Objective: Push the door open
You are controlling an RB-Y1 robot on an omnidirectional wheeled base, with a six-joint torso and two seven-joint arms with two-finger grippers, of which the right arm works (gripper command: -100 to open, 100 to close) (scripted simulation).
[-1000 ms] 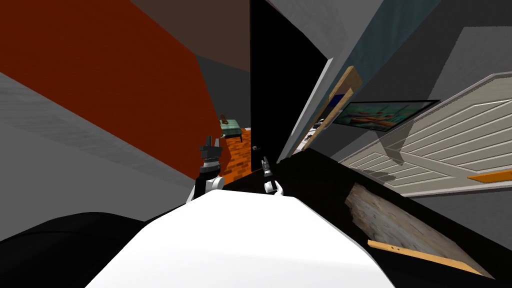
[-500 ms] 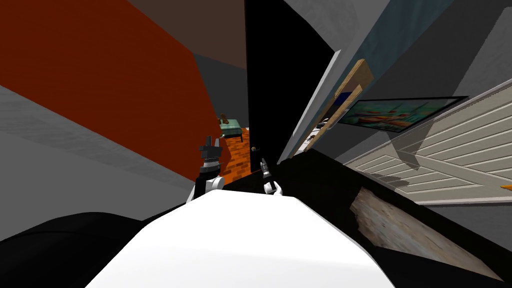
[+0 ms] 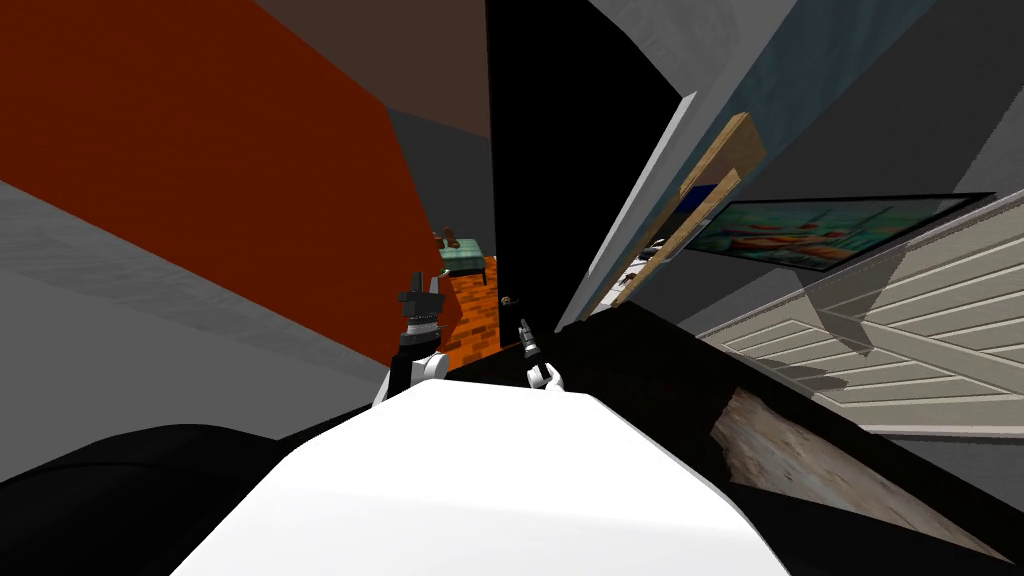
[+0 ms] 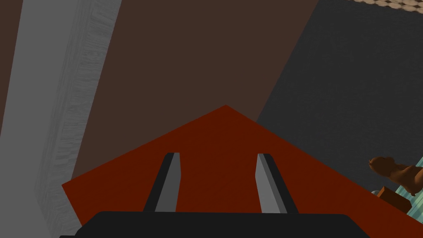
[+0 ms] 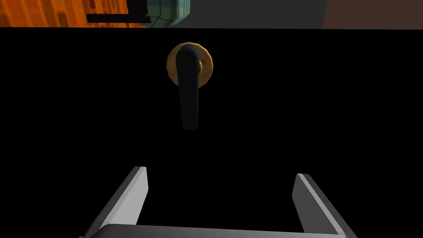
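The door (image 3: 570, 170) is a flat black slab in the middle of the head view, standing ajar, with a strip of room showing past its left edge. Its dark lever handle (image 5: 188, 93) hangs from a brass rose, small in the head view as the handle (image 3: 509, 299). My right gripper (image 5: 219, 172) is open and faces the black door face just short of the lever, touching nothing. In the head view, the right gripper (image 3: 524, 328) sits just below the handle. My left gripper (image 3: 422, 290) is held up to the left, open and empty (image 4: 218, 155).
A red wall (image 3: 200, 150) runs close along my left. Past the door's edge lie an orange brick floor (image 3: 470, 310) and a teal table (image 3: 462, 258). On the right are a white door frame (image 3: 640, 200), a framed picture (image 3: 830, 225) and a white panelled door (image 3: 900, 320).
In my view, the picture and panelled door on the right slid further right. The black door's left edge has crept a little left. My right gripper has edged slightly toward the handle.
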